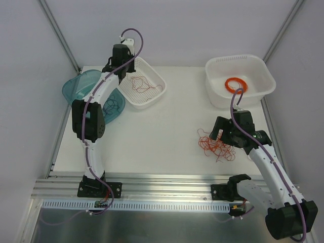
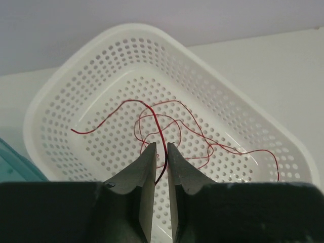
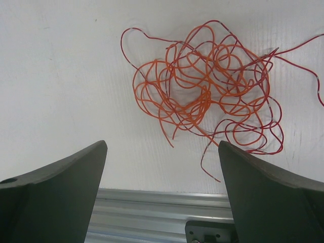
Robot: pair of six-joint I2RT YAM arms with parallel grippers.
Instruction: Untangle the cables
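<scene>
A tangle of orange and red cables lies on the white table at the right front. My right gripper hovers over the far part of it, open wide, nothing between its fingers. One thin red cable lies curled in the white perforated basket at the back left. My left gripper hangs over that basket, jaws parted by a narrow gap. The red cable's end runs loosely up through this gap. A dark cable lies in a teal dish.
A white tub at the back right holds a thick orange coil ring. The teal dish sits at the left edge beside the basket. An aluminium rail borders the table's near edge, close below my right gripper.
</scene>
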